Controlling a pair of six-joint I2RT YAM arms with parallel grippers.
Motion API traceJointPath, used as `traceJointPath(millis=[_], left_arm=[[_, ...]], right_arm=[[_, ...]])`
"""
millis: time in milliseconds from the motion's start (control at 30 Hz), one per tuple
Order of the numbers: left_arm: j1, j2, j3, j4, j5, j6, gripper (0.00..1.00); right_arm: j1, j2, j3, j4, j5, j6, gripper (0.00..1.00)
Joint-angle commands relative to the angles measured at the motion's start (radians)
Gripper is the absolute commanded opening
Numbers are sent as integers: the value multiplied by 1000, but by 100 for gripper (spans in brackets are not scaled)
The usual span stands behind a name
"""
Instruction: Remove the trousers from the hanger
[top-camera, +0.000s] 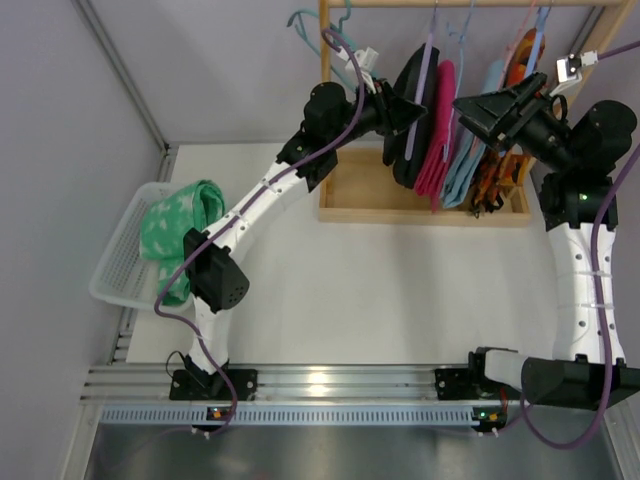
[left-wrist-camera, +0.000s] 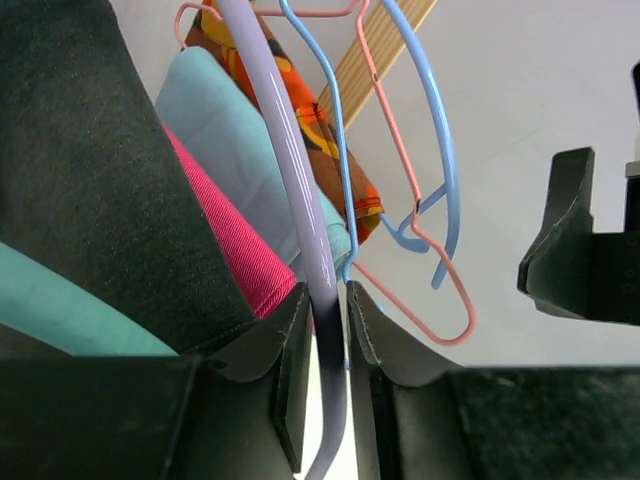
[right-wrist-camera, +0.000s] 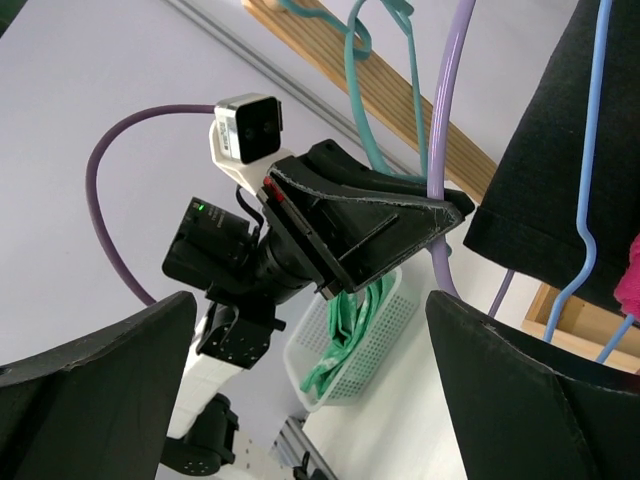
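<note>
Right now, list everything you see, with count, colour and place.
wooden rack: one, light wood, far side of the table
black trousers: one, black, leftmost on the rack
magenta trousers: one, pink, beside the black pair
light blue trousers: one, light blue, next rightward
orange patterned trousers: one, orange, rightmost
basket: one, white, table's left edge
mint-green patterned trousers: one, mint green, in the basket
lilac hanger: one, lilac, by the black pair
blue hanger: at least one, blue, among the hanging pairs
pink hanger: one, pink, beside the blue
teal hanger: at least one, teal, empty, rail's left end
left tool: one, black, closing on the lilac hanger
right tool: one, black, open, rack's right side
</note>
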Motion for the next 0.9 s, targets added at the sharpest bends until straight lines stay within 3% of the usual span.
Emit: traceJointPath(millis=[0,133,200,267,500,567,800,867], left_arm=[[5,-8,19,125,14,-53,24],[5,1,31,128,15,-66,16],[5,12,42,130,25,-72,18],[5,23,44,130,28,-85,28],[5,73,73,153,52,-137,27],[5,81,77,176,55,-166,25],[15,75,96,272,57,-197,0],[18,60,96,294,49,-201,0]], right_arm=[[-20,-36,0,41,-27,-11,99],[-26,-39,-3,47,-33,-9,99],[-28,-39,-8,48,-36,-9,100],[-32,-42,-9,48,-41,-7,100],[-40,-45,-22,51,-44,-4,99],[-43,-44,-22,53,-47,-3,99],[-49,-44,-19,57,-59,-3,99],[-49,-44,-22,65,-59,2,99]])
